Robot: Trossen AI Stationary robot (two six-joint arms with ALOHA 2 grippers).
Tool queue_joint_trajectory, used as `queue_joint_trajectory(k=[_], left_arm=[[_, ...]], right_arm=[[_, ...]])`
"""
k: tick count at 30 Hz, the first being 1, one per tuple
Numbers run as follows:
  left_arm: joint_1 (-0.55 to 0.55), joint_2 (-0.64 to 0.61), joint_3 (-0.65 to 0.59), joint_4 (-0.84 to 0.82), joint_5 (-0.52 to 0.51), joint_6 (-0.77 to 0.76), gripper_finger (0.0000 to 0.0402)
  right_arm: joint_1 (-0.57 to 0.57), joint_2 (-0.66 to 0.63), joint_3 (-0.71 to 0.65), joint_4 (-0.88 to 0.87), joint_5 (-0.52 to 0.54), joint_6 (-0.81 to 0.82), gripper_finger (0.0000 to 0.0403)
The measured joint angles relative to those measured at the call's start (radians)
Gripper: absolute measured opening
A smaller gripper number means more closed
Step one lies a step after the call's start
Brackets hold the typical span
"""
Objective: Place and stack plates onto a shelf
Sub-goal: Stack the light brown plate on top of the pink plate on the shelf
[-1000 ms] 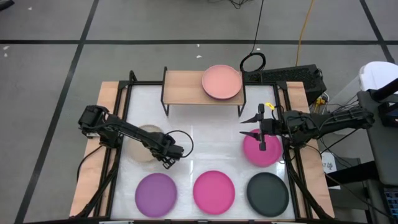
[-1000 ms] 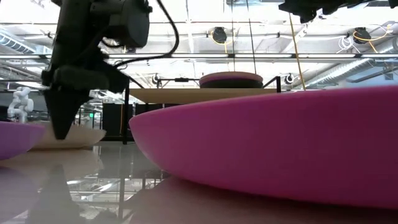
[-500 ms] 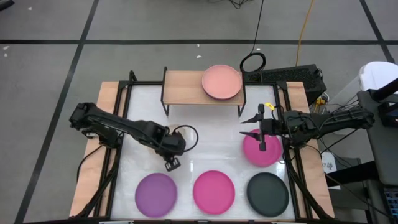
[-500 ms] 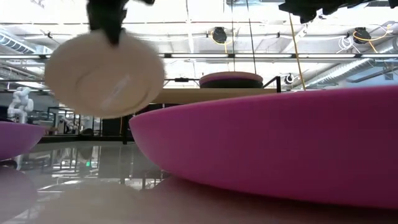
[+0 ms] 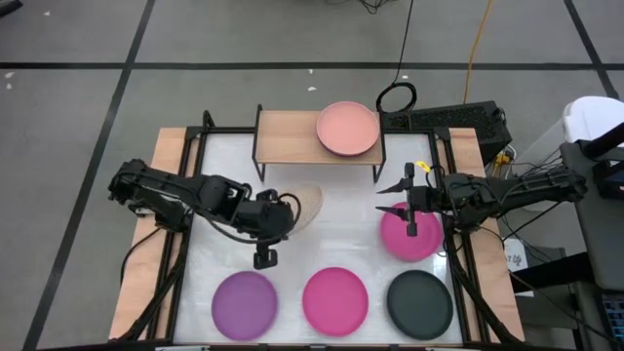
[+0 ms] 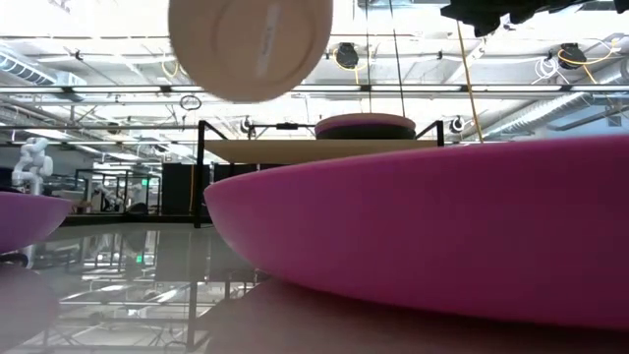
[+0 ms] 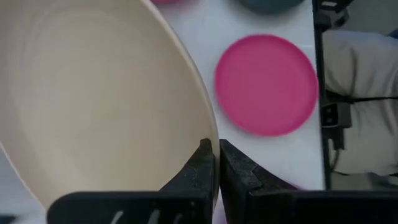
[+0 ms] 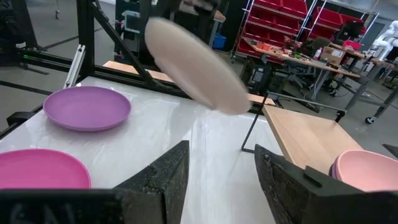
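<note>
My left gripper is shut on a beige plate, which hangs high in the low view and tilted in the right wrist view. The wooden shelf stands at the far edge, with a pale pink plate on its right end. A purple plate, a magenta plate and a dark grey plate lie in a row along the near edge. My right gripper hovers open over another magenta plate. My left gripper pinches the beige plate's rim between its two fingers. The plate is lifted clear of the table and tipped steeply, its underside turned toward the near edge.
Bare white tabletop lies between the shelf and the near row of plates. Black frame rails run along the table's left and right sides. The shelf top's left half is bare wood.
My left gripper has lifted the beige plate off the table's left part and carried it up, rightward and toward the shelf. The plate lay flat a second ago and now hangs tipped on edge. The right arm has kept still.
</note>
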Motion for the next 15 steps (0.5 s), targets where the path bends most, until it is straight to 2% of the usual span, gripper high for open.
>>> queue_joint_trajectory(k=[6, 11, 15], left_arm=[[0.002, 0.0, 0.042, 0.001, -0.089, 0.18, 0.0009], [0.02, 0.003, 0.044, 0.005, -0.275, 0.459, 0.0009], [0.091, 0.008, 0.044, 0.091, -0.391, 0.695, 0.0009]], right_arm=[[0.0, 0.0, 0.0, 0.0, 0.0, 0.0, 0.0165], [0.0, 0.0, 0.0, 0.005, 0.001, -0.022, 0.0165], [0.0, -0.001, 0.0, 0.02, 0.001, -0.025, 0.0165]])
